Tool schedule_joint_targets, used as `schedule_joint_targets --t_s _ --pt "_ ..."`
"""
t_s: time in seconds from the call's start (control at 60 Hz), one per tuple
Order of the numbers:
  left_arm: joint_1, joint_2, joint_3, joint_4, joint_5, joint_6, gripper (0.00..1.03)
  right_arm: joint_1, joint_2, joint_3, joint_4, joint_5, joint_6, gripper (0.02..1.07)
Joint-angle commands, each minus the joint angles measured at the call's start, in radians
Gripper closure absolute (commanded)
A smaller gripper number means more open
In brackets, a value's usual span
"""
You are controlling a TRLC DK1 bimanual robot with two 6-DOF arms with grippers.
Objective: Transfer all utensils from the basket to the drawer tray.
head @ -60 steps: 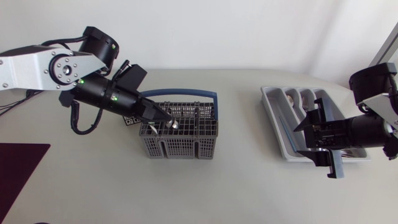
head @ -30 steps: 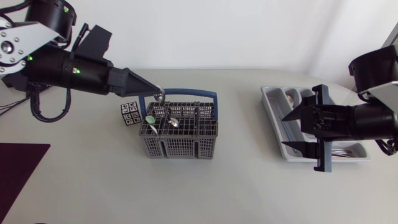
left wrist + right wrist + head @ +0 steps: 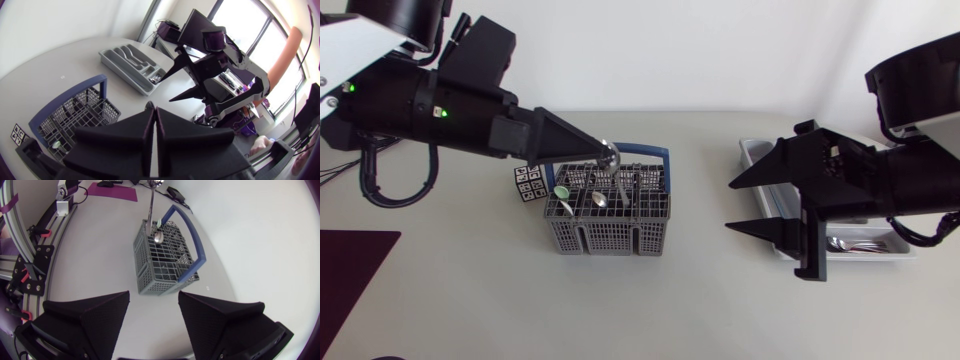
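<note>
My left gripper (image 3: 606, 155) is shut on the top end of a silver spoon (image 3: 619, 185), which hangs down over the grey mesh basket (image 3: 610, 228) with the blue handle. In the left wrist view the closed fingers (image 3: 145, 130) hide the spoon; the basket (image 3: 75, 115) lies to the left of them. A green-tipped utensil (image 3: 561, 192) and another spoon (image 3: 601, 199) stand in the basket. My right gripper (image 3: 730, 206) is open and empty, between basket and grey drawer tray (image 3: 752, 152), covering much of the tray. The right wrist view shows the basket (image 3: 162, 265) ahead of the open gripper (image 3: 153, 300).
A small cube (image 3: 529, 183) with a black-and-white pattern sits just left of the basket. A dark purple mat (image 3: 350, 270) lies at the table's front left. Several utensils (image 3: 860, 245) lie in the tray's near end.
My left gripper has risen out of the basket and shifted right, lifting the spoon with it. My right gripper has come up and leftward from over the tray.
</note>
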Motion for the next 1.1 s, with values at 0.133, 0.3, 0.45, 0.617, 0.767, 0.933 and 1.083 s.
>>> schedule_joint_targets --t_s 0.133,0.3,0.45,0.617,0.767,0.933,1.083 --pt "-0.112 0.044 -0.019 -0.001 0.007 0.095 1.00 0.123 0.054 -0.035 0.090 -0.030 0.128 0.37" --pt "-0.168 0.054 -0.051 0.022 -0.002 0.184 1.00 0.157 0.068 -0.054 0.114 -0.102 0.147 0.50" --pt "-0.204 0.060 -0.065 0.035 -0.011 0.232 1.00 0.166 0.074 -0.077 0.140 -0.157 0.148 0.57" --pt "-0.225 0.060 -0.072 0.034 -0.010 0.267 1.00 0.203 0.075 -0.095 0.152 -0.191 0.147 0.60" --pt "-0.234 0.060 -0.079 0.023 0.022 0.290 1.00 0.227 0.083 -0.114 0.189 -0.194 0.159 0.61" --pt "-0.236 0.062 -0.080 0.016 0.024 0.293 1.00 0.235 0.091 -0.121 0.215 -0.194 0.161 0.71" --pt "-0.231 0.060 -0.082 0.009 0.026 0.293 1.00 0.235 0.091 -0.127 0.232 -0.192 0.153 0.90"
